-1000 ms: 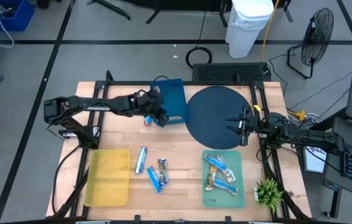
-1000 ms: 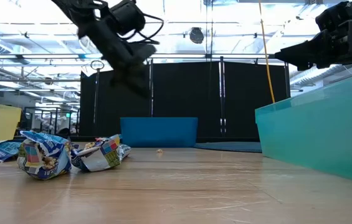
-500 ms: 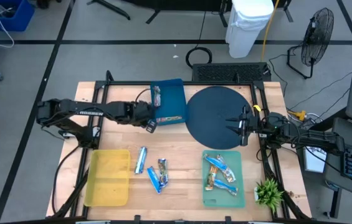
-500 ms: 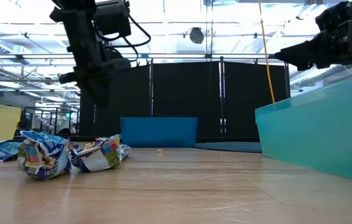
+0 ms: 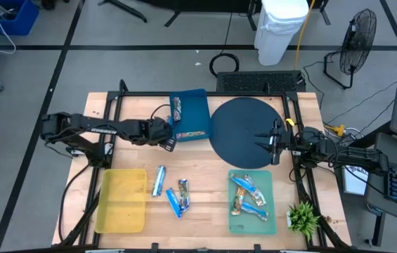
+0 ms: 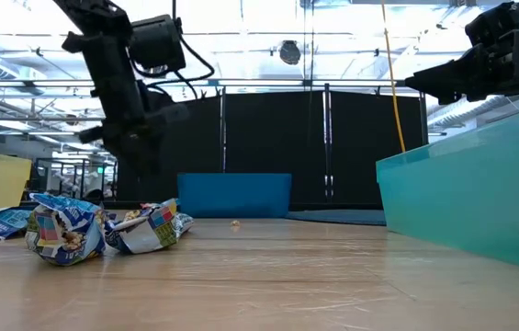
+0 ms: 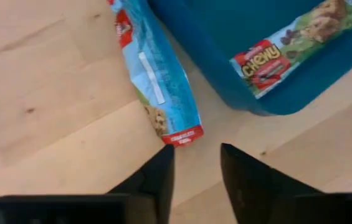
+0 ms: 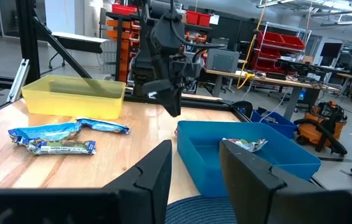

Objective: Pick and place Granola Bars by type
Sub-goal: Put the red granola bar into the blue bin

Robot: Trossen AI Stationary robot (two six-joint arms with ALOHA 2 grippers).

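My left gripper [image 5: 169, 139] [image 7: 195, 163] is open and hovers just off the near-left corner of the blue tray [image 5: 192, 105]. A blue-and-white granola bar [image 7: 156, 87] [image 5: 177, 107] lies flat on the wood along the tray's left wall, its end in front of my fingertips. A red-labelled bar [image 7: 288, 46] [image 5: 195, 133] lies inside the tray. Three more bars [image 5: 159, 180] [image 5: 183, 190] [image 5: 175, 204] lie loose near the table's front. Several bars [image 5: 249, 197] lie in the green tray [image 5: 235, 223]. My right gripper [image 5: 274, 141] [image 8: 194, 165] waits open over the dark round mat's right edge.
A yellow tray [image 5: 122, 204] sits at the front left. The dark round mat [image 5: 244, 130] lies between the blue tray and my right arm. A small green plant [image 5: 302, 218] stands at the front right corner. Bare wood shows around the loose bars.
My left gripper has drawn back from over the blue tray's left edge toward the table's left edge. The bar inside the tray's left wall, covered by the arm a second ago, now lies in plain view.
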